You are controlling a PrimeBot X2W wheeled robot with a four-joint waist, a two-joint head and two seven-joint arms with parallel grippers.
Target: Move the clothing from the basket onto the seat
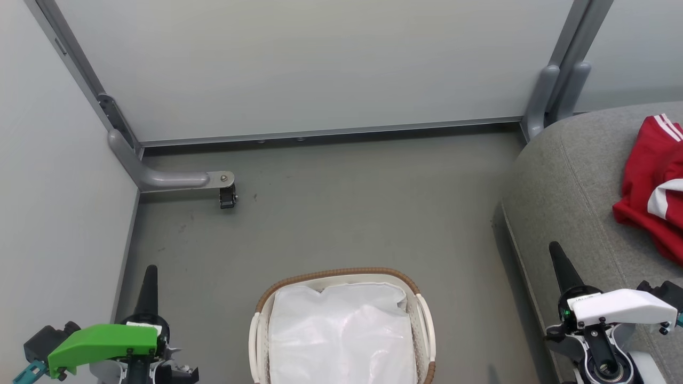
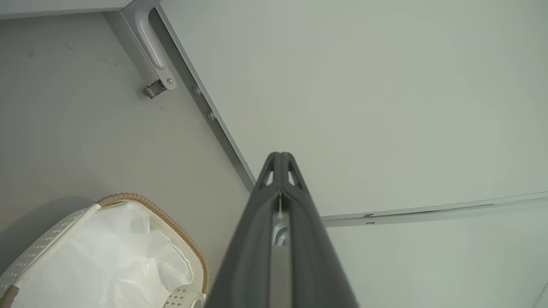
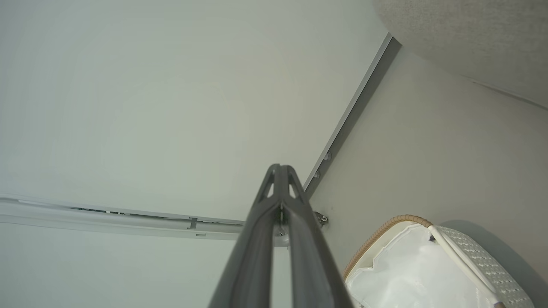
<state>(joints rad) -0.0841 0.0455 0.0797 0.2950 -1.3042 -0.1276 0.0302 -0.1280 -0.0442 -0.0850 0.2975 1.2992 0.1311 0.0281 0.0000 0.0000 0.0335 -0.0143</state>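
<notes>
I judge the task done: the clothing [image 1: 653, 186] lies on the seat [image 1: 565, 176] beyond my right jaws, the basket [image 1: 341, 273] right of my left jaws holds bare liner [image 1: 341, 330], both pairs pressed together, empty.

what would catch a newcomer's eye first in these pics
The bright red sportswear lying on the grey sofa at the head view's right edge. Then the white laundry basket with a brown woven rim and white liner at bottom centre, and the green cover behind the left tool at lower left.
</notes>
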